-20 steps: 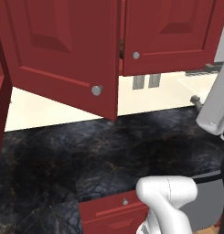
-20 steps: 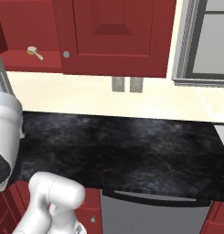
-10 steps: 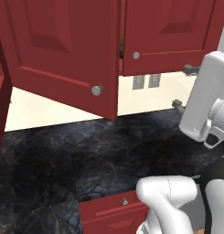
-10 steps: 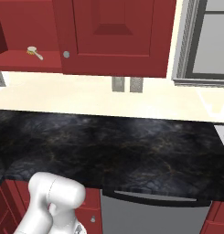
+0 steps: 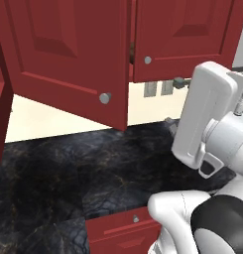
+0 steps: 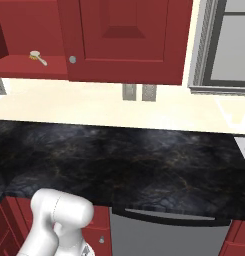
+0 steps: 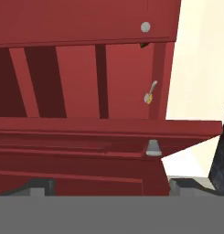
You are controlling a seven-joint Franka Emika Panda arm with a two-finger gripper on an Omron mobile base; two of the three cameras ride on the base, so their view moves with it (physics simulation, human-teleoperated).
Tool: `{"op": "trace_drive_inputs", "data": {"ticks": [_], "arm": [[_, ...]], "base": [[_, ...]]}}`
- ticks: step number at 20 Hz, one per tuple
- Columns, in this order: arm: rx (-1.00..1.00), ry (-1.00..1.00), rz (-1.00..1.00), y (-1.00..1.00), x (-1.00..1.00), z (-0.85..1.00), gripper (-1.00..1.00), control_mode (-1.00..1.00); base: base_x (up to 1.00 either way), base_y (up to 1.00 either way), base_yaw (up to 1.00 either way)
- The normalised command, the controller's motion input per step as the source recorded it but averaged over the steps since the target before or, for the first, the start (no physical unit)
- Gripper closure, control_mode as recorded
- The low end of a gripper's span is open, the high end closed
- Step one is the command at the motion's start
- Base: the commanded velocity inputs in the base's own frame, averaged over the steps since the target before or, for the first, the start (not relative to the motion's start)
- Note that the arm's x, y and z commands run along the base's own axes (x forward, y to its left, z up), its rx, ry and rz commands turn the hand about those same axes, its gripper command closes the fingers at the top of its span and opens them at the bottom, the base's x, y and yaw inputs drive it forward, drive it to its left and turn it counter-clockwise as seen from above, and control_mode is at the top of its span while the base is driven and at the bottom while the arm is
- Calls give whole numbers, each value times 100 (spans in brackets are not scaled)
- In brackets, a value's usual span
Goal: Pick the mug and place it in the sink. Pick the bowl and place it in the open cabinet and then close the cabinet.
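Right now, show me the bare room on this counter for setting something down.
The black counter lies bare from the cream wall to its front edge. It is tighter at the left, where the open cabinet door overhangs the counter and the arm stands beside it.

Light: even, bright, flat rendered daylight
Shadows: soft, dim under the cabinet (image 5: 68, 54) doors
Focus: sharp throughout, no glare or blur

arm: raised at right of left base view, forearm upright | hand (image 7: 104, 185): fingers (image 7: 40, 186) spread wide, holding nothing
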Motion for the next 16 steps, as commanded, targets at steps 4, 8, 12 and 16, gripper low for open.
{"op": "trace_drive_inputs", "data": {"ticks": [4, 8, 12, 16], "arm": [[0, 0, 0, 56, -23, -4, -100, -100], [0, 0, 0, 51, -18, -3, -100, -100], [0, 0, 0, 54, -7, -1, -100, -100], [-1, 7, -10, 48, 22, 0, -100, -100]], "base": [[0, 0, 0], [0, 0, 0], [0, 0, 0], [0, 0, 0]]}}
